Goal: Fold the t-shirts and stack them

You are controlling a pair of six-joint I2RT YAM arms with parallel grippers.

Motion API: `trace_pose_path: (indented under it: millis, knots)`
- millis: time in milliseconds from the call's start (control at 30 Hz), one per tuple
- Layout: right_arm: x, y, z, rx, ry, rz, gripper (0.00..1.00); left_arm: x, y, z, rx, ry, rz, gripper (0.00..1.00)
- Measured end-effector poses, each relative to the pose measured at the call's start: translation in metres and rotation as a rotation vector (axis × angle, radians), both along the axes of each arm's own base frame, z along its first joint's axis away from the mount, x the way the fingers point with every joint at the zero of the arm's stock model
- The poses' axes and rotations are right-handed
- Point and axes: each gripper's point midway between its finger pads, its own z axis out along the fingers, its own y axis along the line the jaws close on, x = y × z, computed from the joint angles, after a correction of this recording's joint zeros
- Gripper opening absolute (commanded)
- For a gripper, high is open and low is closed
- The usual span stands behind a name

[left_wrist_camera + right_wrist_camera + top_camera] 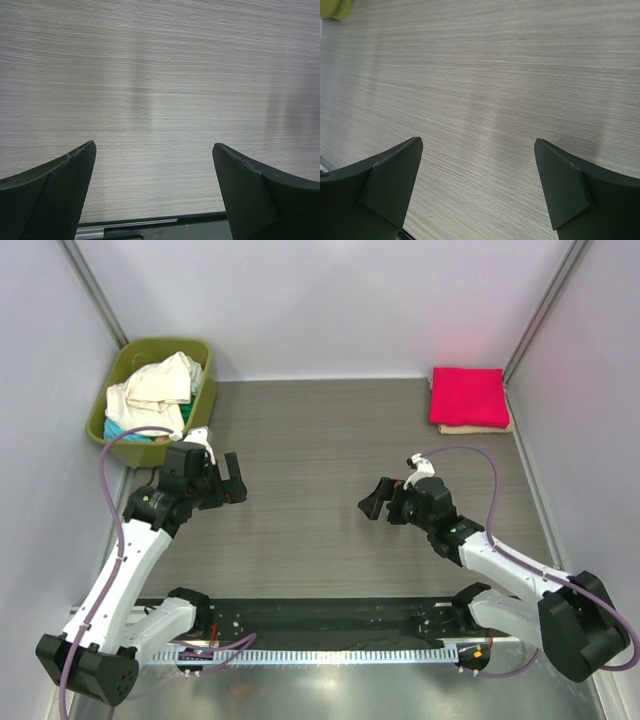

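Note:
A folded crimson-red t-shirt (468, 396) lies on a folded tan-beige t-shirt (476, 427) at the back right of the table. Cream-white t-shirts (160, 383) and a teal one (130, 432) are heaped in the olive-green tub (200, 403) at the back left. My left gripper (234, 480) is open and empty over bare table near the tub; its wrist view shows it (154, 150) over wood grain, with the table's dark near edge at the bottom. My right gripper (376, 502) is open and empty over the table's middle; its wrist view shows it (478, 145) over bare table.
The grey wood-grain table (310, 440) is walled at the back and both sides. A black strip and a metal rail (330, 640) run along the near edge by the arm bases. A corner of the tub (335, 7) shows in the right wrist view.

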Motion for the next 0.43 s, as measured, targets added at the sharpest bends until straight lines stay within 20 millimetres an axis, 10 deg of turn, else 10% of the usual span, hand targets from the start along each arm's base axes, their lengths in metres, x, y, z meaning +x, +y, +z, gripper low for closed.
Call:
trace_pose_path:
  millis: [433]
  knots:
    - [0.004, 0.017, -0.034, 0.008, 0.099, 0.044, 1.0, 0.001, 0.002, -0.002, 0.01, 0.005, 0.011, 1.0]
